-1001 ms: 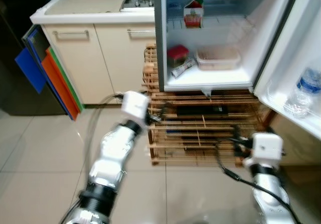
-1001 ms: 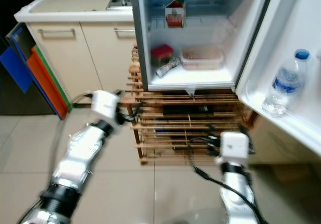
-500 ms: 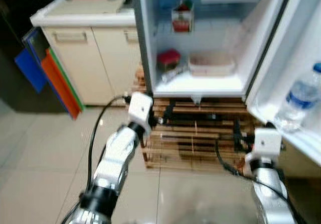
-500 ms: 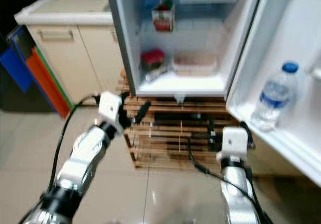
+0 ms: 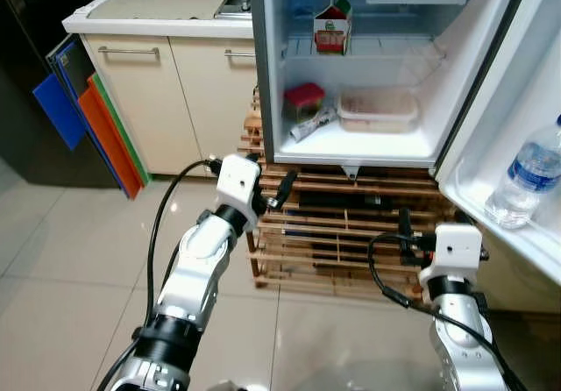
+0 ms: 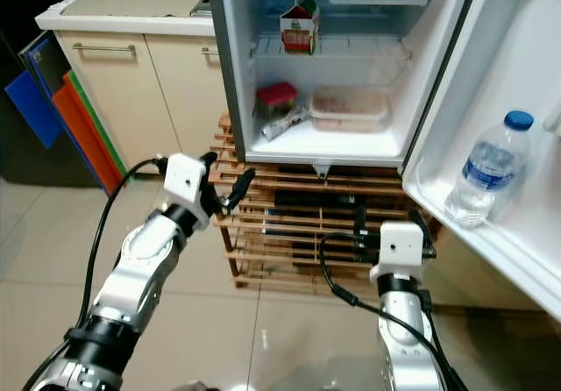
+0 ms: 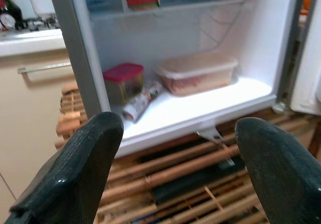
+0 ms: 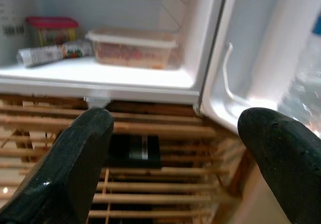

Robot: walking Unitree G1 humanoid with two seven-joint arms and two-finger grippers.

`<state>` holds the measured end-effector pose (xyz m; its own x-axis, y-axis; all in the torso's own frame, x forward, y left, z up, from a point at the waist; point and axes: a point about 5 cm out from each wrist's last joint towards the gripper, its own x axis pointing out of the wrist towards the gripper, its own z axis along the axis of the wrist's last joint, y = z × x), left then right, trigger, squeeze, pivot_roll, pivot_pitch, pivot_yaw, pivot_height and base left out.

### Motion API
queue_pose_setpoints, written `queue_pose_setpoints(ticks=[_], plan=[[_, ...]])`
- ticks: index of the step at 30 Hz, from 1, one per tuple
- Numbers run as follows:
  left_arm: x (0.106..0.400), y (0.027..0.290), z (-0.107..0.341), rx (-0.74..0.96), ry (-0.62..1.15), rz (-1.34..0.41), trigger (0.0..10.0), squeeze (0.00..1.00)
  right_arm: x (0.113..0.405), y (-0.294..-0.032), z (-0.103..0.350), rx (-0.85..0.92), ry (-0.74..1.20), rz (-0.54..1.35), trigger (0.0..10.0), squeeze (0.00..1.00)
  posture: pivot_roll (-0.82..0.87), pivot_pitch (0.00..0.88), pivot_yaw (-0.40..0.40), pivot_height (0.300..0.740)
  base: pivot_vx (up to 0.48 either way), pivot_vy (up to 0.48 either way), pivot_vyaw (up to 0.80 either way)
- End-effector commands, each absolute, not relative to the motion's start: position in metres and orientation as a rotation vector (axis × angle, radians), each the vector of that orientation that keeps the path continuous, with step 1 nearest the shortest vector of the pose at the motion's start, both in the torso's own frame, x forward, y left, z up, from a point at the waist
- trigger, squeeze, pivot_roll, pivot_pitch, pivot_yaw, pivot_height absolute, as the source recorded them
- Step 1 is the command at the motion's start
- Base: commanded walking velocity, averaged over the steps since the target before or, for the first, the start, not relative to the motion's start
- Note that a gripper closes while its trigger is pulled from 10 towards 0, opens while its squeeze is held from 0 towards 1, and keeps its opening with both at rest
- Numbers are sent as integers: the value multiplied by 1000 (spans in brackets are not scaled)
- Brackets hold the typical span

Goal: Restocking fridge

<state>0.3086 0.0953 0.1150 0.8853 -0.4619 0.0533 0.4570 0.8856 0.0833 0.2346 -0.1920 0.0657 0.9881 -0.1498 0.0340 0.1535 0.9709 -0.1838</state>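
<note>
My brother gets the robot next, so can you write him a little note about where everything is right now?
Left gripper: open, empty, before the wooden slatted rack under the small open white fridge.
Right gripper: open, empty, low before the same rack.
Inside the fridge, bottom shelf: red-lidded container, a rolled packet lying by it, a clear lidded food tub. Upper shelf: small red-and-white carton.
Door shelf: clear water bottle with blue cap, upright.
Done: door open, these items stocked.
Left: nothing is held now; what to load next cannot be told.
</note>
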Motion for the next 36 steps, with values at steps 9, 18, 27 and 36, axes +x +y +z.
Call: queue_pose_setpoints(ticks=[9,18,27,36], plan=[[310,97,111,89,-51,-469,10000,0,234,-192,63,-193,-17,-154,10000,0,-157,0,60,740,-279,0,0],[309,94,113,85,-74,-511,10000,0,234,-187,64,-201,-26,-134,10000,0,-162,0,63,740,112,0,0],[311,92,113,103,-84,-523,10000,0,234,-189,62,-205,-21,-138,10000,0,-168,0,65,740,416,0,0],[310,86,112,154,-99,-557,10000,0,235,-189,61,-210,-23,-143,10000,0,-171,0,69,740,420,0,0]])
